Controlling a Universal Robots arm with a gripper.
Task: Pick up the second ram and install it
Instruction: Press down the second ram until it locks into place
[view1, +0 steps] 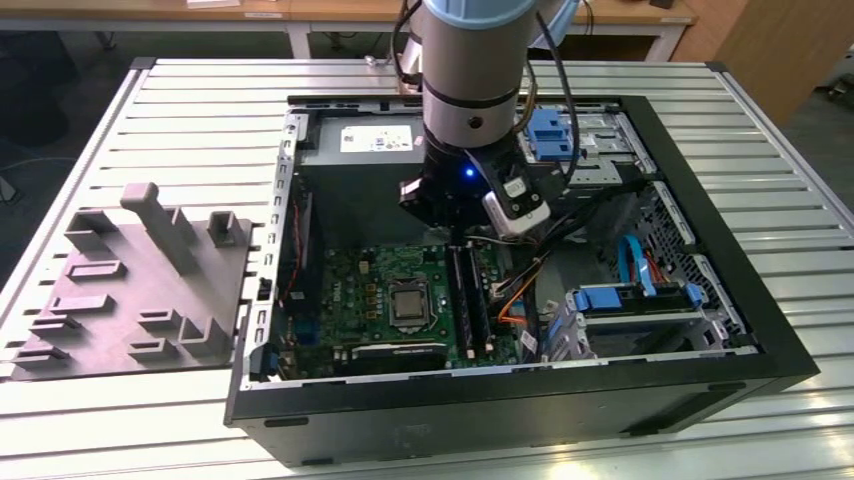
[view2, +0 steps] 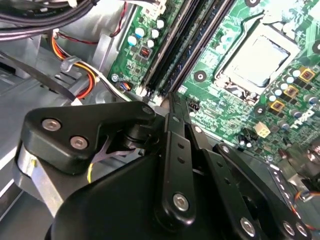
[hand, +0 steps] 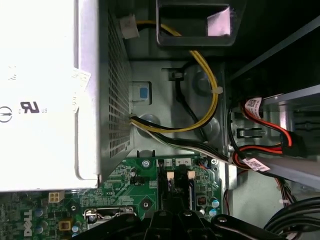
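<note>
My gripper (view1: 461, 238) hangs low inside the open computer case (view1: 267, 330), right over the black memory slots (view1: 470, 295) on the green motherboard (view1: 367, 290). In the second wrist view its black linkage (view2: 175, 150) narrows to a tip (view2: 167, 100) at the near end of the slot rails (view2: 172, 47), beside the processor socket (view2: 255, 60). In the first wrist view the gripper (hand: 172, 220) sits just short of the slot ends with their white clips (hand: 170, 175). A thin blue edge (hand: 192, 189) stands in one slot; I cannot tell whether it is the second ram.
The pale power supply (hand: 40, 90) and yellow and black cables (hand: 210, 100) lie beyond the slots. Red and black cables (hand: 260, 145) and a drive cage with blue latches (view1: 641, 300) crowd one side. A grey moulded fixture (view1: 134, 290) lies on the slatted table at the exterior view's left.
</note>
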